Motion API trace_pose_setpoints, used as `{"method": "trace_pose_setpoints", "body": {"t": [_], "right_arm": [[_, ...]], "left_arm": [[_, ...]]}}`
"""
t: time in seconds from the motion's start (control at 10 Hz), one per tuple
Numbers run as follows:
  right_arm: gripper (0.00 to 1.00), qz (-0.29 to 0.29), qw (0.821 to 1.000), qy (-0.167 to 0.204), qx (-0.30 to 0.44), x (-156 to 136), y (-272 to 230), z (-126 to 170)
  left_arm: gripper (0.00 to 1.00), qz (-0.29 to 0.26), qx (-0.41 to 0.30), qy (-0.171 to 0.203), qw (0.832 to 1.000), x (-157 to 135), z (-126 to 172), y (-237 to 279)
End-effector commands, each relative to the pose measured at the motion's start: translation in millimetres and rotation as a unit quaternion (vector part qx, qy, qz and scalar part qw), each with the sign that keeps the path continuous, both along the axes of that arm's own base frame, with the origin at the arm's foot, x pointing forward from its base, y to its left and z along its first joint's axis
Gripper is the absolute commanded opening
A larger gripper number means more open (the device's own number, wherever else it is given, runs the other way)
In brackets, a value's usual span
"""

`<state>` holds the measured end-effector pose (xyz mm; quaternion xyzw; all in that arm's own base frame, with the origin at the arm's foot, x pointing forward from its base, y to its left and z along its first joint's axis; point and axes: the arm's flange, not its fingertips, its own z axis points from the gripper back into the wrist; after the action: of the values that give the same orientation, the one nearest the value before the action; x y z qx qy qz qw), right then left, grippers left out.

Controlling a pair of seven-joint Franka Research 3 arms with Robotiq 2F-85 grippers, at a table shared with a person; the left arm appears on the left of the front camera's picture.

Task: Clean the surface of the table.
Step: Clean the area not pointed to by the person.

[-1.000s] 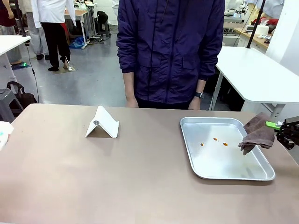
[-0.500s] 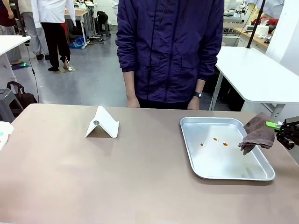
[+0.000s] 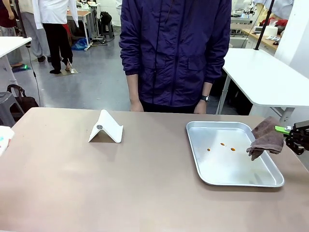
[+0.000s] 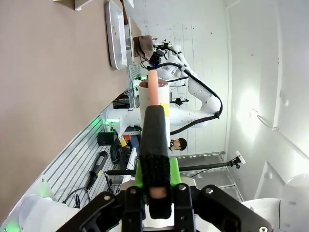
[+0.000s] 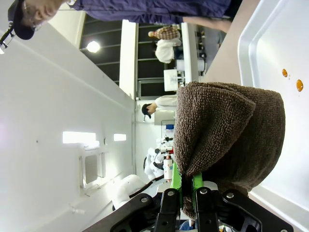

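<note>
1. The right gripper [image 5: 186, 184] had its green-padded fingers [image 5: 175, 180] pinched tight on a fold of the brown towelling cloth [image 5: 222, 130]. The rest of the cloth bunched out beyond the fingertips.
2. In the front view that gripper [image 3: 280, 129] hung at the table's right edge. The cloth [image 3: 267, 137] drooped over the right rim of the silver tray [image 3: 193, 150]; I could not tell if its low corner touched the tray.
3. The left gripper [image 4: 154, 125] had its 2 fingers closed with a salmon-coloured object between them. It hovered off to the side, well apart from the tray [image 4: 113, 34].
4. The tray floor carried 3 small orange spots [image 3: 222, 144], 2 of which showed beside the cloth in the right wrist view [image 5: 292, 79].
5. The table [image 3: 120, 183] stretched wide and brown-beige under everything, bearing the tray on its right part and a white folded stand [image 3: 106, 128] on its left part. No crumbs or stains were plain on it.
6. A person [image 3: 176, 53] stood at the far side, hands hanging at the table's edge and touching nothing.
7. As I judged it, 1 step was done: the cloth was in hand. No wiping of the tabletop showed, since the cloth met no part of it. What was left was to lower the cloth onto the tray floor and sweep it across the orange spots.
</note>
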<state>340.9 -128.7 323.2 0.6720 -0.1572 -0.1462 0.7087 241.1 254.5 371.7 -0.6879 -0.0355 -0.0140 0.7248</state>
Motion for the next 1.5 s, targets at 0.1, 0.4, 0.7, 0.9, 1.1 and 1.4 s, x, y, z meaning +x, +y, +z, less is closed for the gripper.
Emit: {"method": "trace_pose_setpoints", "body": {"t": [0.1,0.4,0.7,0.9,1.1,1.4], "right_arm": [[0.1,0.035,0.997,-0.018,-0.065,16.6,17.2,16.6],[0.1,0.057,0.972,-0.012,-0.227,64.6,21.0,48.5],[0.1,0.088,0.93,0.023,-0.355,108.1,19.5,50.2],[0.1,0.105,0.91,0.033,-0.399,131.1,28.6,37.9],[0.1,0.117,0.901,0.03,-0.416,150.8,44.7,18.8],[0.1,0.148,0.895,0.04,-0.418,169.4,76.5,-13.2]], "left_arm": [[0.03,0.002,-0.006,0.002,1.0,-2.0,8.0,5.1],[0.03,0.002,-0.006,0.002,1.0,-2.0,8.0,5.1],[0.03,0.002,-0.006,0.002,1.0,-2.0,8.0,5.1],[0.03,0.002,-0.006,0.002,1.0,-2.0,8.0,5.1],[0.03,0.002,-0.006,0.002,1.0,-2.0,8.0,5.1],[0.03,0.002,-0.006,0.002,1.0,-2.0,8.0,5.1]]}}
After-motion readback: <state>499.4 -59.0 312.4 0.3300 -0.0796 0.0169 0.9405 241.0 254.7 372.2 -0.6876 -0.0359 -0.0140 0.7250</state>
